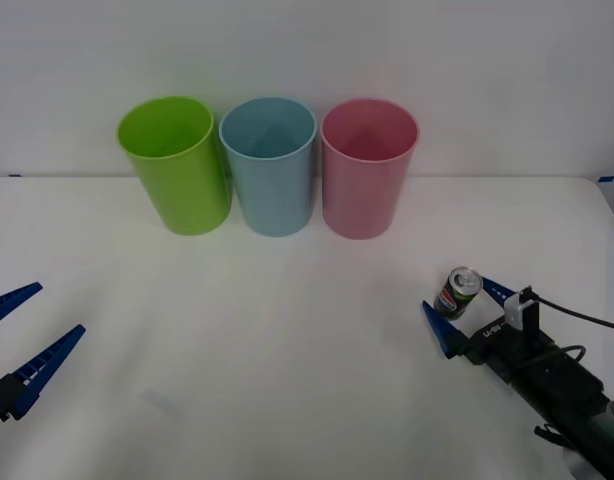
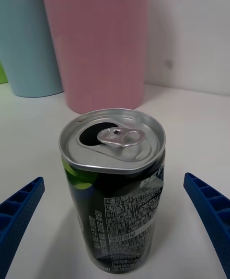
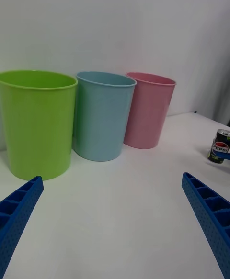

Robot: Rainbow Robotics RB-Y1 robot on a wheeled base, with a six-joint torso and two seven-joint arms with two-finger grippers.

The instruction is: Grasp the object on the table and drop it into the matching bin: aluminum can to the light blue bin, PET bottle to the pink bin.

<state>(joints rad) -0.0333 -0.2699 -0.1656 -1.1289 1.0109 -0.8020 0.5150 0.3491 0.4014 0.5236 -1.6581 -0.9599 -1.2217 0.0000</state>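
The aluminum can [image 1: 457,293], dark grey with a silver pull-tab top, stands upright on the white table [image 1: 287,350] at the right. My right gripper [image 1: 469,308] is open around it, one blue finger on each side, neither touching. The right wrist view shows the can [image 2: 115,188] centred in that gripper [image 2: 113,178], with gaps on both sides. The light blue bin [image 1: 269,165] stands at the back centre and the pink bin [image 1: 368,165] is to its right. My left gripper [image 1: 27,335] hangs open at the table's left edge, holding nothing.
A lime green bin [image 1: 174,165] stands left of the light blue one, the three bins touching in a row against the white wall. In the left wrist view the green bin [image 3: 36,121], blue bin [image 3: 103,116] and pink bin [image 3: 149,109] stand beyond the open left gripper [image 3: 112,178].
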